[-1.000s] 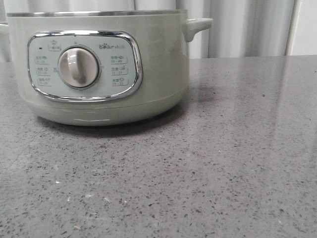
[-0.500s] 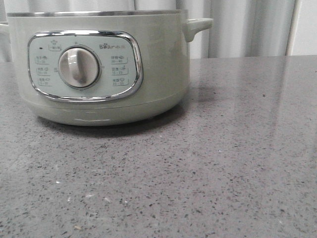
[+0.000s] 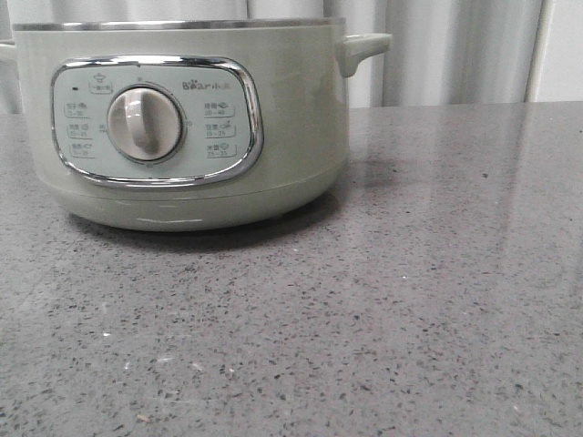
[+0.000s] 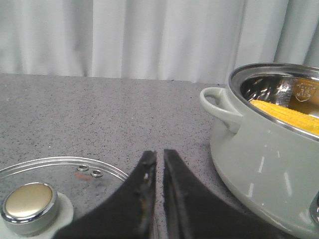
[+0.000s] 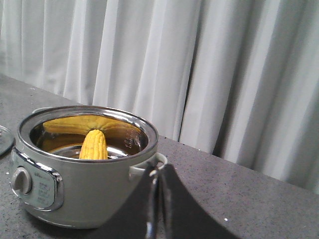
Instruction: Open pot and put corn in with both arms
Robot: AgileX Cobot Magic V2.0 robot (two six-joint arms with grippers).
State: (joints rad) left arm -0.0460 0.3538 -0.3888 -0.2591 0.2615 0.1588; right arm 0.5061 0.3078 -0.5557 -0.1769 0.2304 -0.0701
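The pale-green pot [image 3: 182,127] stands on the grey table at the left of the front view, its dial facing me, lid off. The yellow corn [image 5: 93,144] lies inside it, leaning on the steel wall; it also shows in the left wrist view [image 4: 286,115]. My left gripper [image 4: 155,155] is shut and empty, low over the table between the pot [image 4: 264,164] and the glass lid [image 4: 50,191]. My right gripper [image 5: 158,172] is shut and empty, near the pot's side handle [image 5: 147,167]. Neither gripper shows in the front view.
The glass lid with a round metal knob [image 4: 27,201] lies flat on the table to the pot's left. White curtains [image 5: 199,69] hang behind the table. Grey speckled tabletop [image 3: 410,300] stretches right of and in front of the pot.
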